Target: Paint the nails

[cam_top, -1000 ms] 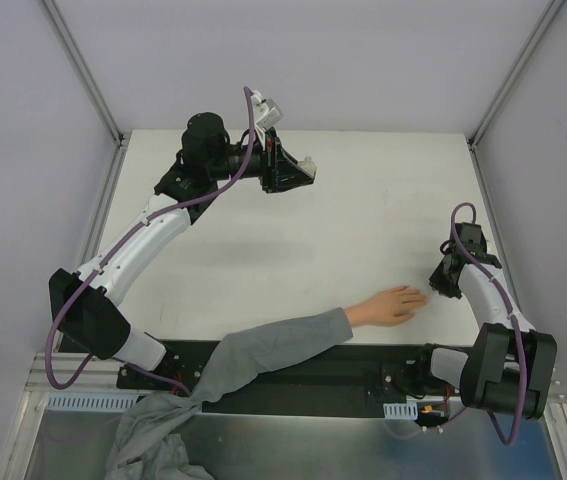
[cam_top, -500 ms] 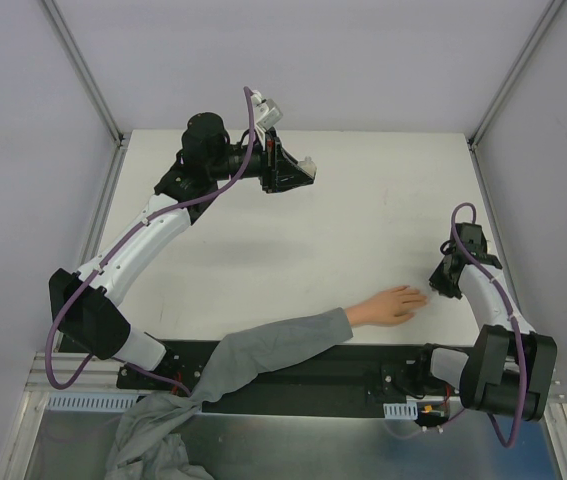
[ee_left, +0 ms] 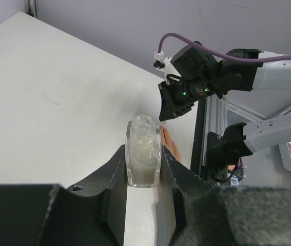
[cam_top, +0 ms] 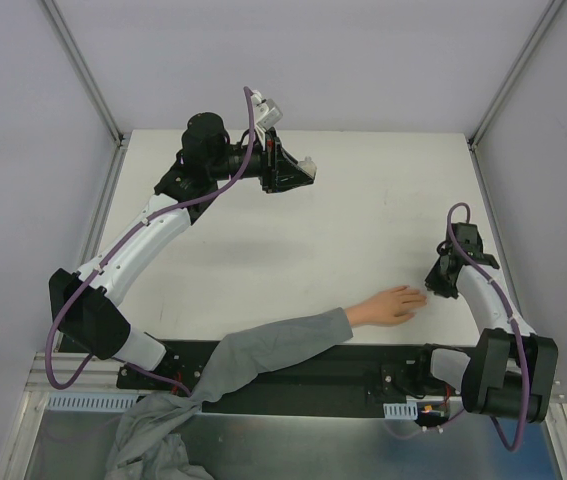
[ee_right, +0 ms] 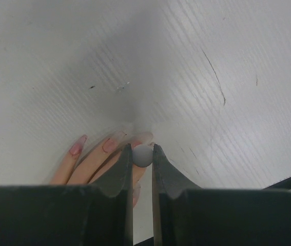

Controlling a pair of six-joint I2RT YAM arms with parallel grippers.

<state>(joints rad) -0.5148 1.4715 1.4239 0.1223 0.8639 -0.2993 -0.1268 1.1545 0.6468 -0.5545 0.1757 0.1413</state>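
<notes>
Fingers (ee_right: 119,171), R wrist: we're pinching grey knob (ee_right: 142,156) in R gripper (ee_right: 142,149), prob. brush handle, right at nails (ee_right: 76,149) of hand (ee_right: 91,164); some are looking pinkish.
L wrist: L gripper (ee_left: 143,155) is clamping uncapped bottle (ee_left: 143,137), upright.
Top: we're nudging R gripper closer to hand vs 0.5 s ago; L gripper is sitting well apart across table (cam_top: 363,230).
Meaning: we're prob. lining up next stroke.

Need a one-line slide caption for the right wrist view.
Right gripper holding a small grey tool over the nails of the hand on the table.
</notes>
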